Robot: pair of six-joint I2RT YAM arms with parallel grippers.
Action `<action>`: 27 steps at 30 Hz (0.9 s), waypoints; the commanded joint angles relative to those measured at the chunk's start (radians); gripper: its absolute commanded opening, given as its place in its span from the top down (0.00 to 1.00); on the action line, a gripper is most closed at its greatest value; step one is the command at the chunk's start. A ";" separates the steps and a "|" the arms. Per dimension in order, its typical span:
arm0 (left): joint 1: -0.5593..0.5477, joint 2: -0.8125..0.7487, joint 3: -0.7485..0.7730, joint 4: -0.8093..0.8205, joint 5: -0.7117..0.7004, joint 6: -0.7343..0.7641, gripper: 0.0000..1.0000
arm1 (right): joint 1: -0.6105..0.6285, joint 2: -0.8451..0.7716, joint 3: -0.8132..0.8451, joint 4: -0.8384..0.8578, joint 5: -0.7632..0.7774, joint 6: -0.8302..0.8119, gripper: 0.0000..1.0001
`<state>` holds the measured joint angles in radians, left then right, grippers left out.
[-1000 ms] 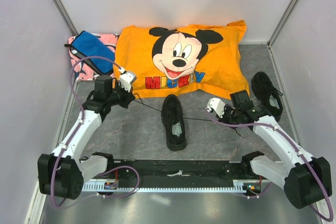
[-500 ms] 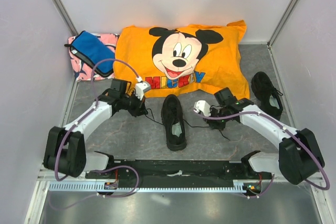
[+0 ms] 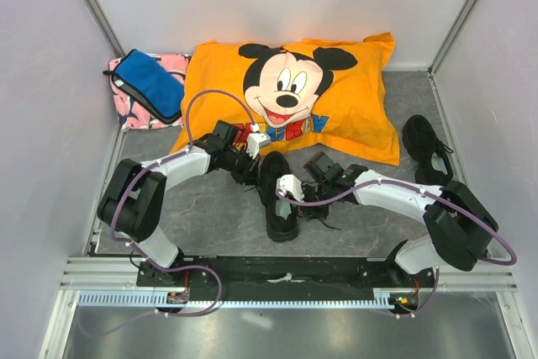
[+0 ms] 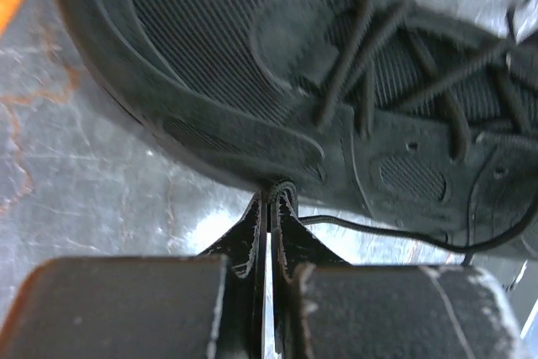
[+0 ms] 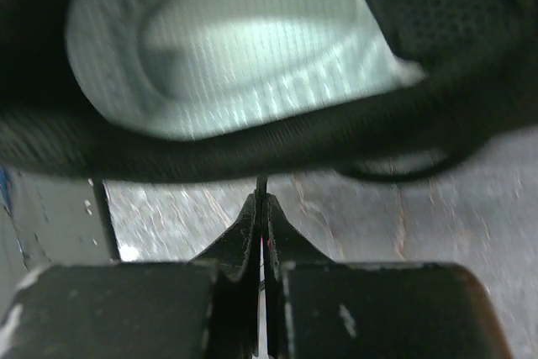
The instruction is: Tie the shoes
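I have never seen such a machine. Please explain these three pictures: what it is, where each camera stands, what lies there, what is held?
Two robot arms, left and right, each ending in a two-finger pincer. The wide picture comes from above and behind them; the close ones come from cameras on their wrists. On the grey table lie an orange pillow, a blue pouch on pink cloth, a middle shoe and a right shoe, both black. The left pincer is shut on a lace of the middle shoe; the right pincer, also shut, seems to pinch one too.
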<state>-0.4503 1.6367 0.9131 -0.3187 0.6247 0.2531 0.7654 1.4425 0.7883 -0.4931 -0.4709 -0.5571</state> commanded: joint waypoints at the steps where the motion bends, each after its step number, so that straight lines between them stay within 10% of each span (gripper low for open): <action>1: -0.005 0.005 0.029 0.090 0.003 -0.083 0.98 | 0.023 0.010 0.032 0.086 -0.023 0.069 1.00; 20: -0.019 0.023 0.046 0.124 0.052 -0.149 0.98 | 0.100 0.009 0.040 0.124 0.027 0.141 1.00; 27: 0.110 -0.219 -0.023 0.044 0.041 -0.097 0.98 | -0.099 -0.172 0.035 -0.042 0.071 0.060 1.00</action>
<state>-0.4103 1.6020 0.9173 -0.2485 0.6506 0.1352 0.7944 1.4010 0.7883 -0.4435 -0.4244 -0.4393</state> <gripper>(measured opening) 0.030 0.007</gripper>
